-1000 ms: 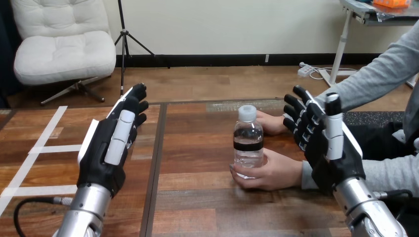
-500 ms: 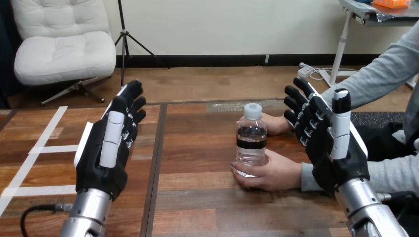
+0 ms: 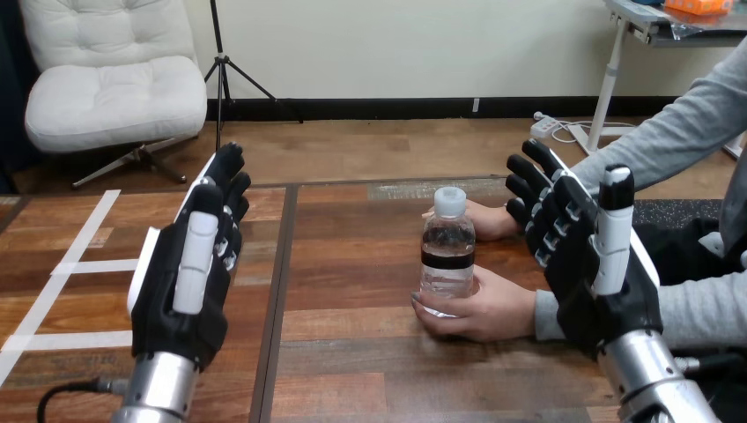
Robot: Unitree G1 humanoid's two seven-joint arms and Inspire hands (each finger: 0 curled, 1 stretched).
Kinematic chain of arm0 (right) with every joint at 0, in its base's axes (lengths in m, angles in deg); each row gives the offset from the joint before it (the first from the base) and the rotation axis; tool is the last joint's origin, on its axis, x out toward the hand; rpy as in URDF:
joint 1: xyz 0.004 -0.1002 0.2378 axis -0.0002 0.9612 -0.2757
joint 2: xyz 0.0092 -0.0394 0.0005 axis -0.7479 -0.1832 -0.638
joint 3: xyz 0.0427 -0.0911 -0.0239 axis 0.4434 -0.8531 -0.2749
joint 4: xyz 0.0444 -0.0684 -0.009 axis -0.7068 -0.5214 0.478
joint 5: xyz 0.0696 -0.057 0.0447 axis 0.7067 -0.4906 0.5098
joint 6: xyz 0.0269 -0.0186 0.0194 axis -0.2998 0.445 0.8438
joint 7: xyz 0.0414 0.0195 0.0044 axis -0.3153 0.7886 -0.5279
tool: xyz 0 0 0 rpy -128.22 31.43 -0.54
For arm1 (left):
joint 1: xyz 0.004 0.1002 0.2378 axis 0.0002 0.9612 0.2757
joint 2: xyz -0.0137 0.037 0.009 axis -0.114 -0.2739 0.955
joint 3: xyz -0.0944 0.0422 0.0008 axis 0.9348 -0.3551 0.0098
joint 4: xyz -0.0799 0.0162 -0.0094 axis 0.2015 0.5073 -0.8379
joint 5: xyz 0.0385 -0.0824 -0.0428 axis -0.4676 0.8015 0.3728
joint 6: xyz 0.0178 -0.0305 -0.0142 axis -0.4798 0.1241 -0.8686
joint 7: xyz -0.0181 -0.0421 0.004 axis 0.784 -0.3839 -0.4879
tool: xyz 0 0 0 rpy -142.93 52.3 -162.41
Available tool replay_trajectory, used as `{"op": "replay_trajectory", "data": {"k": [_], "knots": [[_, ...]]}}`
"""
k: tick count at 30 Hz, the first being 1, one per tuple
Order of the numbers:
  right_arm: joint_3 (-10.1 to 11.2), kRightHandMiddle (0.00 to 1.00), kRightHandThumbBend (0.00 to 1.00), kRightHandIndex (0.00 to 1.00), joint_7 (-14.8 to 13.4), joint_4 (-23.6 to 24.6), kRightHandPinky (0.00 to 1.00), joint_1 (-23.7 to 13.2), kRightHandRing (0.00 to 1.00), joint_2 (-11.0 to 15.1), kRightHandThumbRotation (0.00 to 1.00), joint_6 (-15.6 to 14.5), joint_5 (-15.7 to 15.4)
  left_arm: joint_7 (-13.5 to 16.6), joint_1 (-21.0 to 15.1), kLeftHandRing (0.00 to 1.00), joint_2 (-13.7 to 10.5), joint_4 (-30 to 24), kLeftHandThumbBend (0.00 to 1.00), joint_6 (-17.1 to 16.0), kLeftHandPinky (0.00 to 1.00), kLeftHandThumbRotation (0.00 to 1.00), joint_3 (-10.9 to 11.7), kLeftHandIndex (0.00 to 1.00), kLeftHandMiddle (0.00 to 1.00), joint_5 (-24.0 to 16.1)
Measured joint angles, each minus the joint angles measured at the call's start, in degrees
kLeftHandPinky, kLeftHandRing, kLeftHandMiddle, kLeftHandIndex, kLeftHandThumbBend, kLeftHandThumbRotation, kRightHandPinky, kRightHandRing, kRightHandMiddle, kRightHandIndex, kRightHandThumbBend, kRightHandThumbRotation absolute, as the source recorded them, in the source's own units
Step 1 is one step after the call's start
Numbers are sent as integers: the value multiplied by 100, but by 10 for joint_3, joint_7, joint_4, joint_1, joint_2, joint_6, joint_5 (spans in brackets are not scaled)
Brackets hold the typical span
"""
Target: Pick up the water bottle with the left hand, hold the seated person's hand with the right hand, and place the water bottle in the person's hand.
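Observation:
A clear water bottle (image 3: 447, 251) with a white cap and a black band stands upright on the table's right half. The person's nearer hand (image 3: 480, 308) is curled round its base, and their farther hand (image 3: 489, 220) rests on the table just behind it. My left hand (image 3: 189, 264) is raised over the table's left half, open with straight fingers, well apart from the bottle. My right hand (image 3: 586, 256) is raised at the right, open, beside the person's wrists and touching nothing that I can see.
The wooden table (image 3: 352, 361) has a dark seam running front to back left of the bottle. White tape strips (image 3: 62, 264) lie on its left part. The person's grey sleeves (image 3: 705, 308) come in from the right.
The bottle shifted slightly right in the person's hand a second ago, then stayed. My left hand drifted a little left and my right hand rose slightly. Both stayed open.

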Motion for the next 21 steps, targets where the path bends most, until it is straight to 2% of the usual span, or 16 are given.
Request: {"op": "replay_trajectory", "data": {"k": [11, 21], "knots": [[0, 97, 100, 98, 15, 5, 100, 20, 100, -3, 100, -1, 3, 1, 33, 97, 7, -40, 76, 16, 100, 78, -5, 99, 98, 10], [0, 97, 100, 99, 26, 5, 100, 34, 100, -5, 100, -1, 3, 11, 61, 96, 16, -84, 76, 23, 99, 79, -16, 99, 97, 6]]}}
